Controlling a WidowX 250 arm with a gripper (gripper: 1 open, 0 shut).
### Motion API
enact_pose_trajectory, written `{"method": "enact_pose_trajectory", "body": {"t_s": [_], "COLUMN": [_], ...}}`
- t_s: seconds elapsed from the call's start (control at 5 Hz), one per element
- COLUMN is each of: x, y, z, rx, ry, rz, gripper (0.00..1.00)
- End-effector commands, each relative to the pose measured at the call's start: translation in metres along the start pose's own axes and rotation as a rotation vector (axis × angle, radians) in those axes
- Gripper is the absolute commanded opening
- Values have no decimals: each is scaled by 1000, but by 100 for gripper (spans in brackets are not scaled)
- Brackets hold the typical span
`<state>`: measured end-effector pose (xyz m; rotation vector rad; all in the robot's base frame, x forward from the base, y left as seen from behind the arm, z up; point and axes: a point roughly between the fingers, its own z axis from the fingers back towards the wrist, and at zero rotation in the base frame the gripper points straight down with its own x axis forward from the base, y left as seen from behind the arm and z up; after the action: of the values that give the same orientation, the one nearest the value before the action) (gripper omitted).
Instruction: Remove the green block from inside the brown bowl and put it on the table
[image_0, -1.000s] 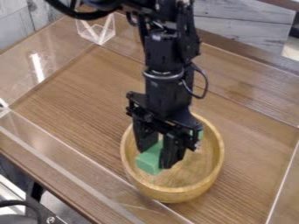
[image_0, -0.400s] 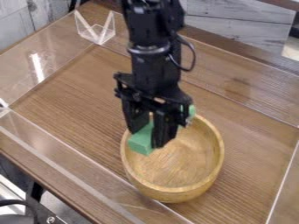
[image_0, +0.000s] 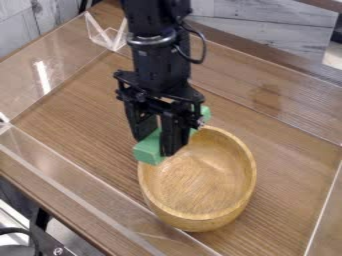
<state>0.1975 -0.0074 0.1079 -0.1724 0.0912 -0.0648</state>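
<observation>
One arm, one gripper (image_0: 158, 145), one brown bowl (image_0: 198, 182), one green block (image_0: 147, 149), one table (image_0: 74, 125). The green block's far end is seen at the arm's side, partly hidden. The arm (image_0: 160, 60) is extended down from the top of the view, gripper pointed downward over the bowl's upper-left rim. The pincer is closed on the green block, which is held between the fingers, tilted, at the bowl's upper-left edge. Whether the rim is touched cannot be told.
</observation>
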Motion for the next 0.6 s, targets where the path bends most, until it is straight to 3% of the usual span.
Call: {"method": "enact_pose_trajectory", "body": {"t_s": [0.0,0.4], "x": [9,9], "y": [7,22], "z": [19,19], "rx": [10,7], "ry": [-83,-96], "rz": [-8,1], "gripper": [0,0]}}
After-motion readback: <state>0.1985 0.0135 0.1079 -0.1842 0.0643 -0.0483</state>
